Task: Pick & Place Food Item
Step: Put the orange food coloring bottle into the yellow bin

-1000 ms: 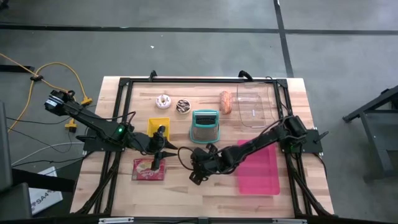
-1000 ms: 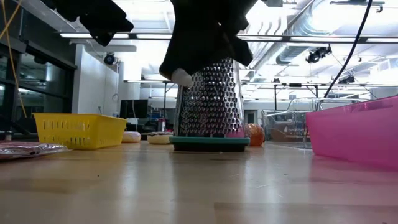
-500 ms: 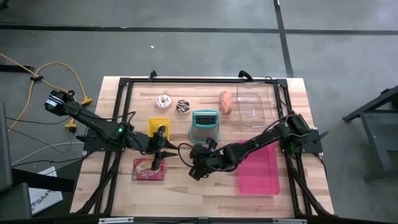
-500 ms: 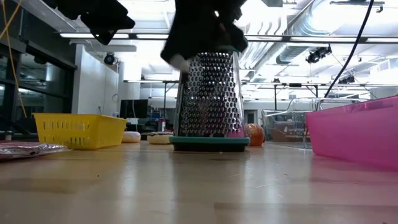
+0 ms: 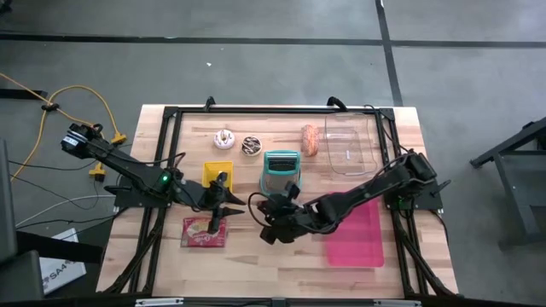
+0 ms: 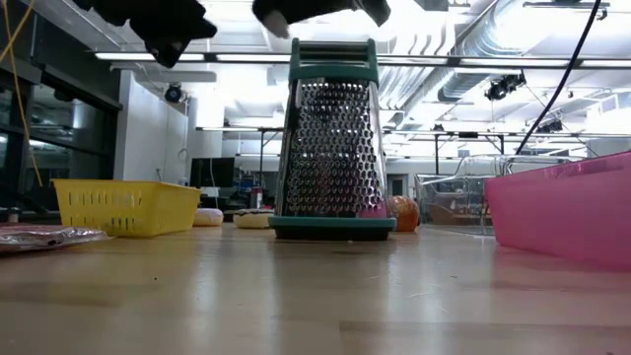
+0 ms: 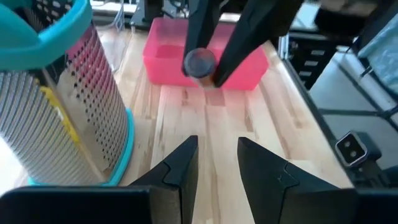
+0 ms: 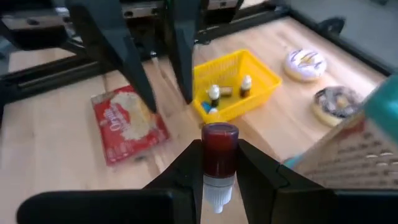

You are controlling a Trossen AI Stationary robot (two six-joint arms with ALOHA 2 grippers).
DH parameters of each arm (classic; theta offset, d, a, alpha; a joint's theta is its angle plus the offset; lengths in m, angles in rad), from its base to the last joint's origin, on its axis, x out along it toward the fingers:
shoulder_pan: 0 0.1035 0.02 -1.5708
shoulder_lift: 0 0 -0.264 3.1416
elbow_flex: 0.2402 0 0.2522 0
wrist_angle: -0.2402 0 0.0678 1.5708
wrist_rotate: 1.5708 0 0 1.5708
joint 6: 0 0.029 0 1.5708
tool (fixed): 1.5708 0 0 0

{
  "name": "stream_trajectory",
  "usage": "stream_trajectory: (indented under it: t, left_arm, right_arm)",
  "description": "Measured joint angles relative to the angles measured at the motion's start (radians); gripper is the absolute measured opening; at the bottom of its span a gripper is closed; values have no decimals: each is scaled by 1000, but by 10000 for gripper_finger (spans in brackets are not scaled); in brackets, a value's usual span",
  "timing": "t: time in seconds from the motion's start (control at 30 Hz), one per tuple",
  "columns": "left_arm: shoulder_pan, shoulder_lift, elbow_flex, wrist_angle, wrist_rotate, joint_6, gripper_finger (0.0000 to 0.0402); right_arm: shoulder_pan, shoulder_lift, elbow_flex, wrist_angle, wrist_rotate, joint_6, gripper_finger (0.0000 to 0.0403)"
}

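A small dark red bottle (image 8: 217,152) with a white nozzle is lifted above the table's middle, with my right gripper (image 5: 271,223) shut on it, near and just left of the teal-and-steel grater (image 5: 281,173). In the low view this gripper (image 6: 315,10) is above the grater's top. My left gripper (image 7: 216,163) hovers open over the red snack packet (image 5: 203,232), which lies flat on the table, and has nothing between its fingers. It points toward the right gripper. My right gripper pinches the bottle's red body (image 8: 217,163) between its two fingers (image 8: 186,171), one on each side. The bottle lies along the fingers, its white nozzle (image 8: 217,198) toward the wrist. The fingers slant down from the table's right. The bottle is clear of the table.
A yellow basket (image 5: 217,173) with small bottles stands left of the grater. Two doughnuts (image 5: 224,137) (image 5: 251,146), a bread roll (image 5: 310,140) and a clear container (image 5: 350,145) line the far side. A pink tray (image 5: 354,232) lies at the near right.
My right gripper has risen with the bottle, from in front of the grater's middle to above its top, and its wrist has rolled and tipped. It has stayed shut on the bottle.
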Motion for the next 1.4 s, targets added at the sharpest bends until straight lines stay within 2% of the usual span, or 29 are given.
stream_trajectory:
  t: [0.3,0.7,1.03,1.4]
  left_arm:
    - [0,0,0,112,1,52,109]
    - [-1,0,0,130,5,79,111]
    - [-1,0,0,131,5,82,176]
    - [-1,0,0,214,5,112,183]
  right_arm:
    - [12,-5,0,190,34,-134,69]
    - [12,-5,0,250,47,-179,69]
    - [12,-5,0,255,47,-185,69]
    - [12,-5,0,325,45,-235,69]
